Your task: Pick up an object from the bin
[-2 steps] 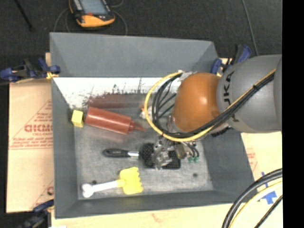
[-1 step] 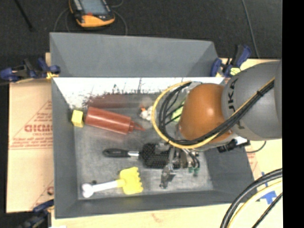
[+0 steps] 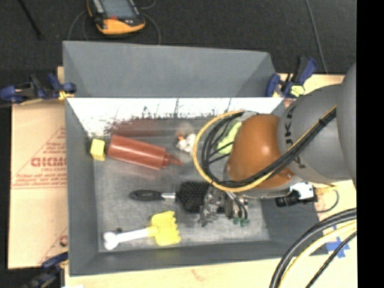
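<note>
My gripper (image 3: pixel 223 211) hangs low over the front right part of the bin floor, just right of a black brush (image 3: pixel 191 195). The brush's bristled head lies against the gripper's left side, and its thin black handle points left. In front of it lies a yellow scrubber with a white handle (image 3: pixel 157 230) near the bin's front wall. A red squeeze bottle (image 3: pixel 137 152) lies on its side further back, nozzle pointing right.
A small yellow block (image 3: pixel 98 149) sits at the red bottle's left end. A small white thing (image 3: pixel 187 141) lies past the nozzle, and a yellow-green thing (image 3: pixel 227 138) shows behind the arm's cables. The orange cover and cables hide the bin's right side.
</note>
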Tool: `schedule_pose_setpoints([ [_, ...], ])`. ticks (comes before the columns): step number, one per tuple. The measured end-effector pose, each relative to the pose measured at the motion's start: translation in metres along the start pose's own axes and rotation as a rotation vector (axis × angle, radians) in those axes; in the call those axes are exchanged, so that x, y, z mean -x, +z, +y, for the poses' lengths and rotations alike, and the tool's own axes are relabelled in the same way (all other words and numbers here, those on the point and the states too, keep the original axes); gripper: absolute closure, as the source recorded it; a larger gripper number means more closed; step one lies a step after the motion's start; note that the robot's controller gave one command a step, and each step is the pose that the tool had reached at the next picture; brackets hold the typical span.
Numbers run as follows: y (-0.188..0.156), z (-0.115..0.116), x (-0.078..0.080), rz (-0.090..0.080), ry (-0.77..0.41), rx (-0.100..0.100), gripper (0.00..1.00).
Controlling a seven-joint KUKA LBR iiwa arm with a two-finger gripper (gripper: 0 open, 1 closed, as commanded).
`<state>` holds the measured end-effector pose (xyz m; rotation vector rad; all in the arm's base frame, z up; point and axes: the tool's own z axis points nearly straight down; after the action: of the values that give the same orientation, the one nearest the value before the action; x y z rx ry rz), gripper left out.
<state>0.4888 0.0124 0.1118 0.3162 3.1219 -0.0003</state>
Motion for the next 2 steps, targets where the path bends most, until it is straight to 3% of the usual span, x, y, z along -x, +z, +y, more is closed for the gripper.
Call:
schedule_pose_setpoints([
  [1, 0.0, 0.0, 0.0, 0.0, 0.0, 0.0, 1.0],
  [2, -0.207, 0.004, 0.004, 0.003, 0.025, 0.0, 1.0],
])
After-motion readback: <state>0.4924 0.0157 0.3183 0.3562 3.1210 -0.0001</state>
